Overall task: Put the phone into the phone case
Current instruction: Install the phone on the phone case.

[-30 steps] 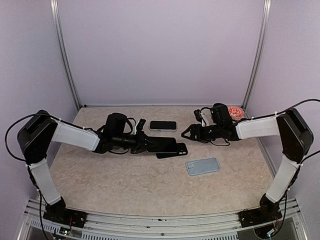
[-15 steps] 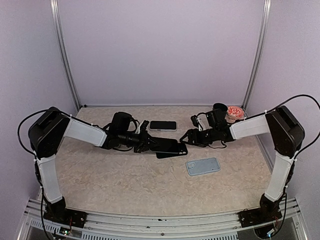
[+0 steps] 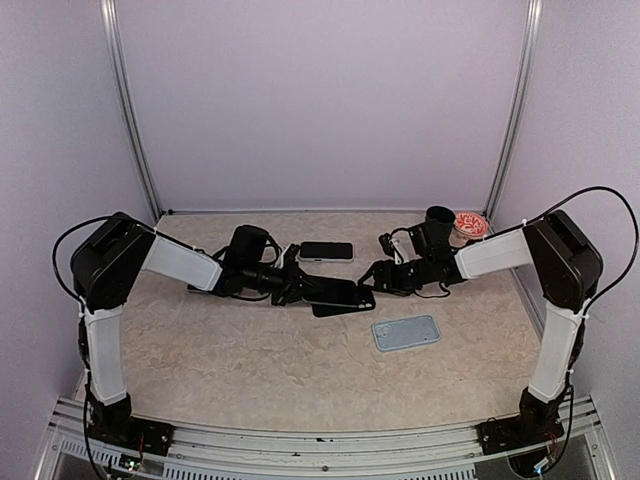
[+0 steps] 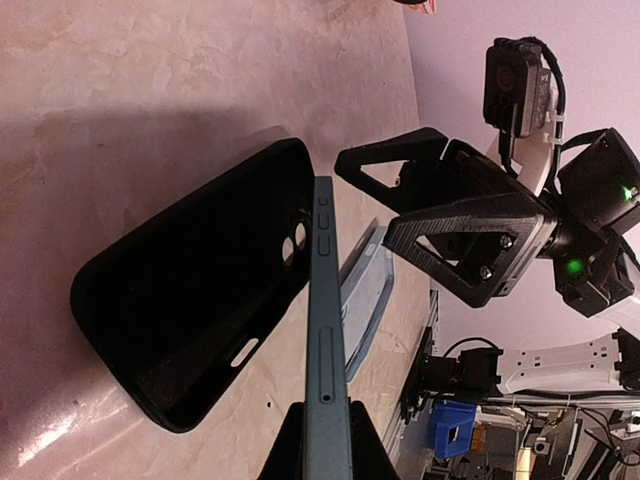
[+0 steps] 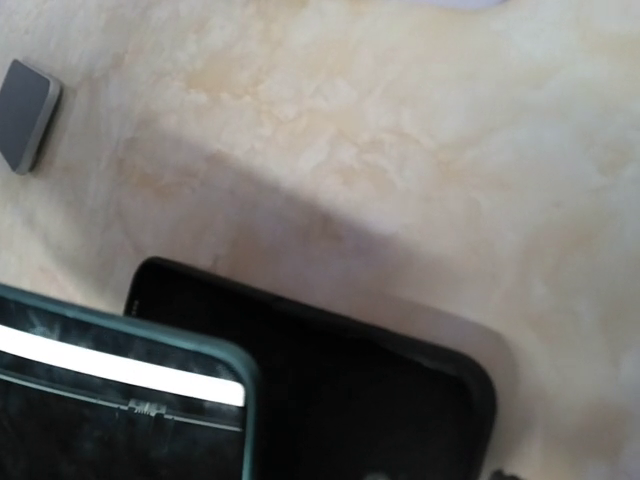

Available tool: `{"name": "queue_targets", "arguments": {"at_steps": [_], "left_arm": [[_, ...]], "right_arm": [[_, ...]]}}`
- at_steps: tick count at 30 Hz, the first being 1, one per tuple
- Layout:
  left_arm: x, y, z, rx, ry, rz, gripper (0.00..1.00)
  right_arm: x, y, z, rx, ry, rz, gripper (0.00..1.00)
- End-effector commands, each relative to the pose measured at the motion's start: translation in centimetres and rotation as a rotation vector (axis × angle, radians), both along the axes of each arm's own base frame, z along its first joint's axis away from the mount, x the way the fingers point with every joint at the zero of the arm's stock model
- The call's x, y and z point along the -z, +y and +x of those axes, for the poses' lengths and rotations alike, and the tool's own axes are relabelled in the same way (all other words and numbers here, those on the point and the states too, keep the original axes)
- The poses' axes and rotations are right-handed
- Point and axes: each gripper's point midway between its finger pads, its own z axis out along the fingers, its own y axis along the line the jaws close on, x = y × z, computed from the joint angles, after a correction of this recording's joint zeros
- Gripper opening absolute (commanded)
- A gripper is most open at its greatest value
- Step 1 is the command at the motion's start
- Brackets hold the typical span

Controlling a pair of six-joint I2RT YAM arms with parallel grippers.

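My left gripper (image 3: 300, 288) (image 4: 325, 432) is shut on a dark teal phone (image 3: 332, 291) (image 4: 324, 320). It holds the phone edge-on and tilted over the open black phone case (image 3: 352, 304) (image 4: 190, 320), which lies on the table. The phone's far end is over the case's camera end. My right gripper (image 3: 375, 274) (image 4: 365, 195) is open and empty, just at the case's right end. In the right wrist view the phone's corner (image 5: 120, 400) overlaps the case (image 5: 340, 390); my own right fingers barely show there.
A second dark phone (image 3: 326, 251) (image 5: 25, 115) lies flat behind the case. A light blue phone case (image 3: 405, 332) (image 4: 365, 290) lies in front to the right. A red-and-white round object (image 3: 470, 223) sits at the back right corner.
My left arm has lowered the phone toward the black case. My right gripper has moved down, closer to the case's right end.
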Motion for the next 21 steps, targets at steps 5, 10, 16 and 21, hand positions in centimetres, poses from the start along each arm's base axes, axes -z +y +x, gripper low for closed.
{"name": "queue_targets", "arguments": {"at_steps": [5, 10, 16, 21], "left_arm": [[-0.9, -0.9, 1.0, 0.016, -0.009, -0.042, 0.00], [-0.4, -1.0, 1.2, 0.017, 0.006, -0.034, 0.00], [0.1, -1.0, 1.3, 0.019, 0.019, -0.026, 0.00], [0.4, -1.0, 1.4, 0.019, 0.039, -0.026, 0.00]], "right_arm": [[1.1, -0.2, 0.5, 0.001, 0.017, -0.007, 0.71], [1.4, -0.1, 0.5, -0.004, 0.023, -0.006, 0.71], [1.7, 0.1, 0.3, -0.015, 0.028, 0.004, 0.71], [1.7, 0.4, 0.2, -0.029, 0.031, 0.021, 0.71]]}}
